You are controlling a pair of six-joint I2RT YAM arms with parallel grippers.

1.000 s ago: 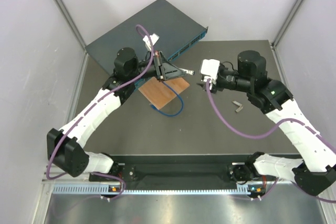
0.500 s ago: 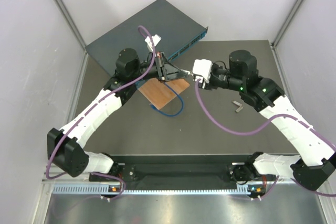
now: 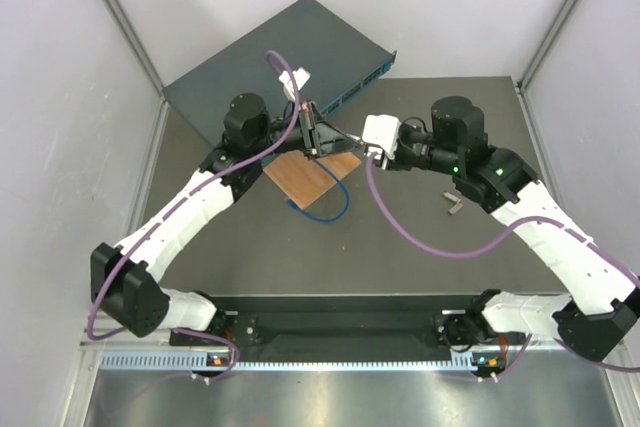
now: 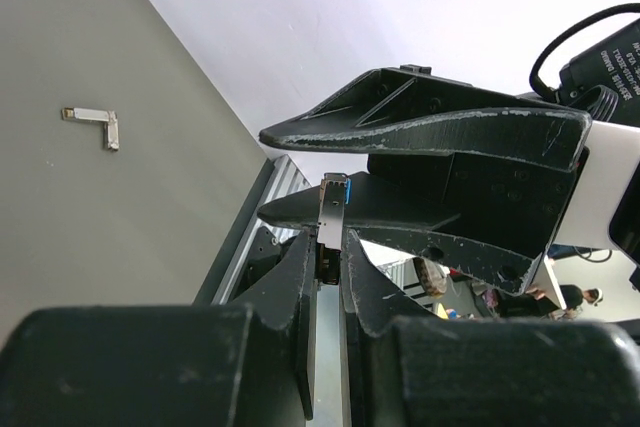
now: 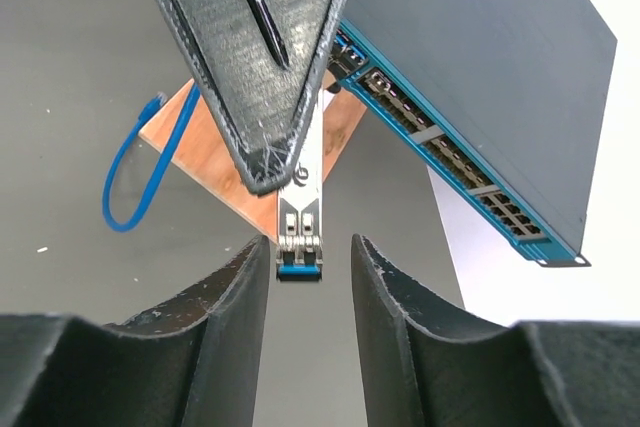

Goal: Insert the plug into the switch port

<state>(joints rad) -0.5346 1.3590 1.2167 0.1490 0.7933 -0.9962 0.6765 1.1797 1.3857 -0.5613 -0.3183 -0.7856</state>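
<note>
Right gripper point(image 5: 311, 257) has swung left; its spread fingers now flank the plug point(image 5: 300, 217) at its blue-tabbed end without touching. Left gripper point(image 4: 328, 247) pinches that slim silver plug above the table point(image 3: 400, 247), near the teal-faced switch point(image 3: 290, 52) at far left.

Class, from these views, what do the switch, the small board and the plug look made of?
Switch: probably painted metal, flat matte dark teal panels. Board: seemingly wood, reddish-brown, matte. Plug: likely bare metal, silvery sheen, blue tab at its end.
</note>
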